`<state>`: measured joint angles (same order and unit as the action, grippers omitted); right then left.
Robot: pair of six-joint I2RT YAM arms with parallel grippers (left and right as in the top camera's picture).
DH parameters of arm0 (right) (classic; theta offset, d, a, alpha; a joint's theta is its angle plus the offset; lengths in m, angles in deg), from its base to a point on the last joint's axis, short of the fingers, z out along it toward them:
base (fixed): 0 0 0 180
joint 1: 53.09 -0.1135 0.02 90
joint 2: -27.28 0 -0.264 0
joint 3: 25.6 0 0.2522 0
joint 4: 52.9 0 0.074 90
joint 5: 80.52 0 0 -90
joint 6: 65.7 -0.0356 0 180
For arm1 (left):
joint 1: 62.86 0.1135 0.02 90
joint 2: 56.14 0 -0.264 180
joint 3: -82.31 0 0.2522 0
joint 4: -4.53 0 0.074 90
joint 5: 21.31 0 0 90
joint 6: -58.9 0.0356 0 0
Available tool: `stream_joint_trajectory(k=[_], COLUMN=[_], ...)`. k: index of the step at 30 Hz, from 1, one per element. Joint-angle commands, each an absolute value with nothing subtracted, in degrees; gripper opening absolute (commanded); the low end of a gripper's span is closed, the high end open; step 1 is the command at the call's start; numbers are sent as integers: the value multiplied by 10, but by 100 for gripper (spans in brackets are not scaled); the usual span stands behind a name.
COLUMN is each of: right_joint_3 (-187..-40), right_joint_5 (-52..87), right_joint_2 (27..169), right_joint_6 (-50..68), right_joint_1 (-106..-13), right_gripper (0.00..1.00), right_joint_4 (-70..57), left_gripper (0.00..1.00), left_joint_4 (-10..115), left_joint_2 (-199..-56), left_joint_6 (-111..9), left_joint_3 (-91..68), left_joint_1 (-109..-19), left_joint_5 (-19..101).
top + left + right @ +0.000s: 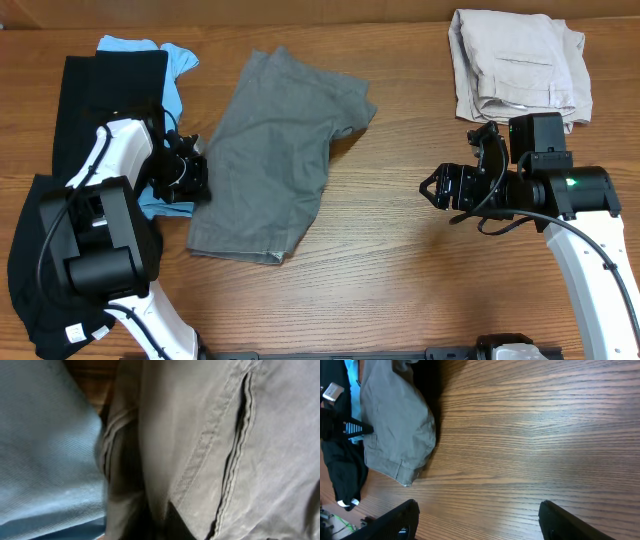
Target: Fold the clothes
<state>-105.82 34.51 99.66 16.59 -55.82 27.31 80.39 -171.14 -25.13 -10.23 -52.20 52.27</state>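
The clothes, a pair of mid-grey shorts [270,150], lie spread flat left of the table's middle. My left gripper [195,175] sits at their left edge, shut on a fold of the grey fabric. In the left wrist view the shorts [200,435] fill the middle and right of the frame with a stitched pocket slit, and the left gripper [162,527] pinches the cloth at the bottom edge. My right gripper [432,188] hovers open over bare wood, right of the shorts. The right wrist view shows the right gripper [480,525] with nothing between its fingers, and the shorts [395,425] at the upper left.
Pale beige shorts [518,65] lie folded at the back right. A black garment [90,110] and a light blue cloth [165,60] lie at the left, under and beside my left arm. The blue cloth [45,450] touches the shorts' left edge.
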Motion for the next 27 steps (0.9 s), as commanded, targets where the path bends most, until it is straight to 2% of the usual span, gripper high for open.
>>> stream_joint_trajectory(k=[1,4,9,16,27], right_joint_3=[-1073,-1073,-1073,-1079,-1262], right_joint_5=[339,339,339,305,305], right_joint_2=[995,996,995,995,995], right_joint_6=[167,166,166,133,141], right_joint_1=[-561,-561,-561,-531,-292], right_gripper=[80,80,79,78,79], right_joint_4=[270,269,269,265,307], left_gripper=[4,4,4,4,4], left_joint_4=[818,855,923,931,843], left_joint_2=[-1711,-1710,-1695,-1690,-1713], left_joint_6=[-262,-257,-242,-252,-260], left_joint_3=[-114,-158,-295,-450,-470], left_joint_1=[-520,-525,-584,-736,-1026], left_joint_5=[505,463,401,371,389])
